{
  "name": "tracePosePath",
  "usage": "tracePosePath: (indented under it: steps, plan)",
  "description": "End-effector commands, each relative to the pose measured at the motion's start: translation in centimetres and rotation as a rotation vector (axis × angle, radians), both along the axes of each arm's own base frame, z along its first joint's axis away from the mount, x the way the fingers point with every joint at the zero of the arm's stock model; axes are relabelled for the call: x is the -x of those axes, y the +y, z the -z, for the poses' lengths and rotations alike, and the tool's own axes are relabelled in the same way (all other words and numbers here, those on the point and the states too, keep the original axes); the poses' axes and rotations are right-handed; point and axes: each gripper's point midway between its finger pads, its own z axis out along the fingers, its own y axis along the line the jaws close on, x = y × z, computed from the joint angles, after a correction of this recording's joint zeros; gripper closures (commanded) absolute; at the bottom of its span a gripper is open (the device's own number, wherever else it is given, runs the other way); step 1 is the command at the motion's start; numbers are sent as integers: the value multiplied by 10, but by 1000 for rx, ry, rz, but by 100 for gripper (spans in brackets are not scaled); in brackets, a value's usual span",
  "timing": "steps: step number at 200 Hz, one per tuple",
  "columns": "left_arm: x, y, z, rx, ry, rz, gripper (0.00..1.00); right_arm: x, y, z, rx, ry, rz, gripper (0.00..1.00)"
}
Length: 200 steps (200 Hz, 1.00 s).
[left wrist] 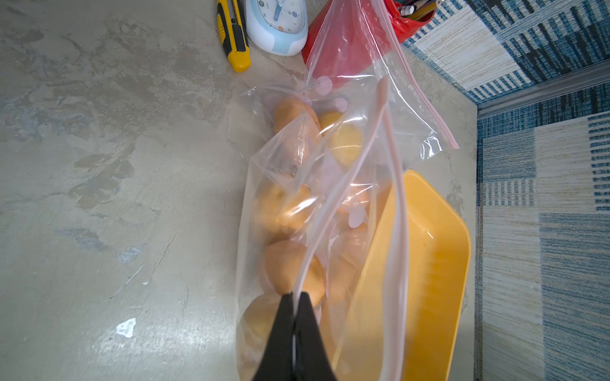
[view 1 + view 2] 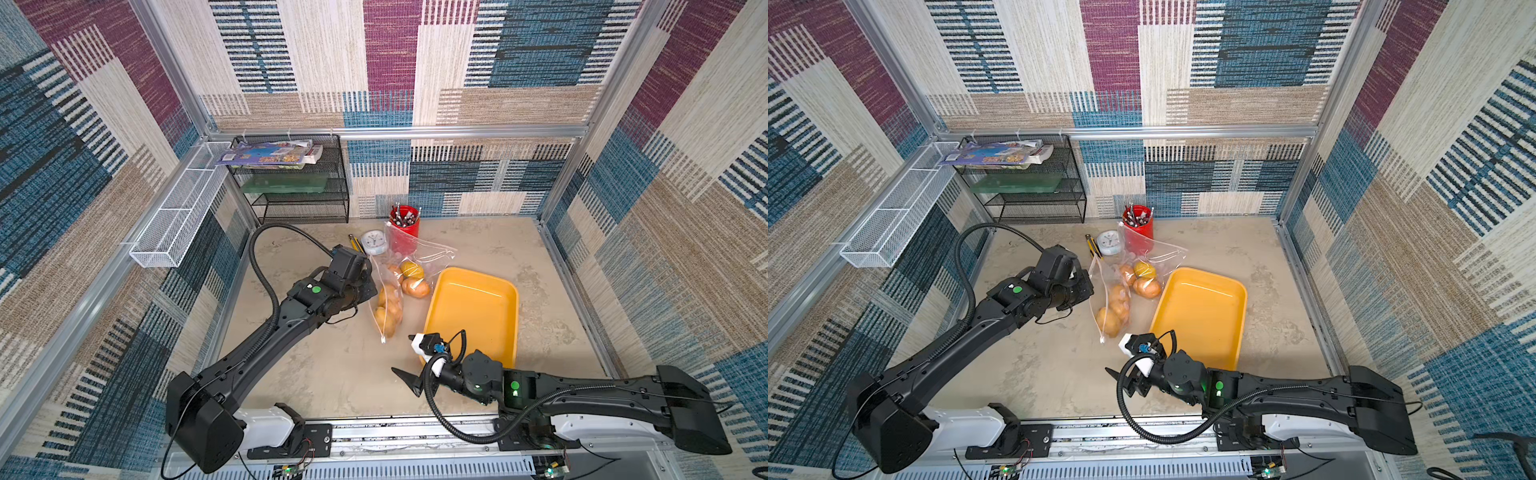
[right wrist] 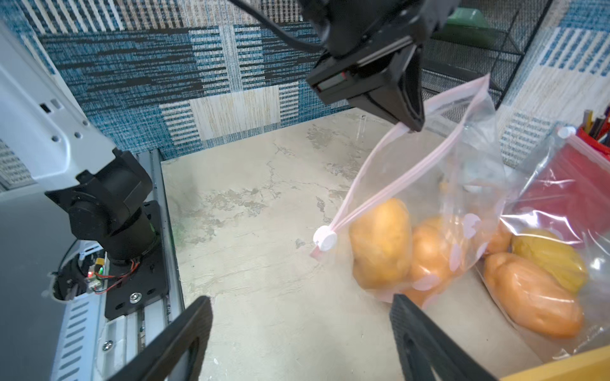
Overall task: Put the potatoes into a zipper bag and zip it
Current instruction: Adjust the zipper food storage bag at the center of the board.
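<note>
A clear zipper bag (image 2: 386,299) with a pink zip strip hangs from my left gripper with several tan-orange potatoes (image 3: 379,240) inside. Its white slider (image 3: 325,242) sits at the near end of the strip. My left gripper (image 1: 297,294) is shut on one side of the strip and holds the mouth up; it also shows in the right wrist view as the left gripper (image 3: 414,125). An orange potato (image 2: 415,287) and a yellower one (image 2: 412,270) lie just behind, under more clear plastic; which bag holds them I cannot tell. My right gripper (image 2: 407,380) stands open over bare table, apart from the bag.
An empty yellow tray (image 2: 478,307) lies right of the bag. Behind the bag stand a red pen cup (image 2: 404,224), a small clock (image 2: 374,242) and a yellow utility knife (image 2: 355,243). A black mesh shelf (image 2: 299,187) stands at the back left.
</note>
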Motion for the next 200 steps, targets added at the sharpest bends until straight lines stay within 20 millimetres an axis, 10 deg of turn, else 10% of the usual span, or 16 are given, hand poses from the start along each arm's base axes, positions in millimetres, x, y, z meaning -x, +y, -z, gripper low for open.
tracePosePath:
  steps: [1, 200]
  plan:
    - [1, 0, -2, 12, -2, 1, 100, -16, 7, -7, -14, -82, 75, 17]
    - [6, 3, -8, 19, -21, 2, 100, -55, 24, 26, 10, -204, 259, 62]
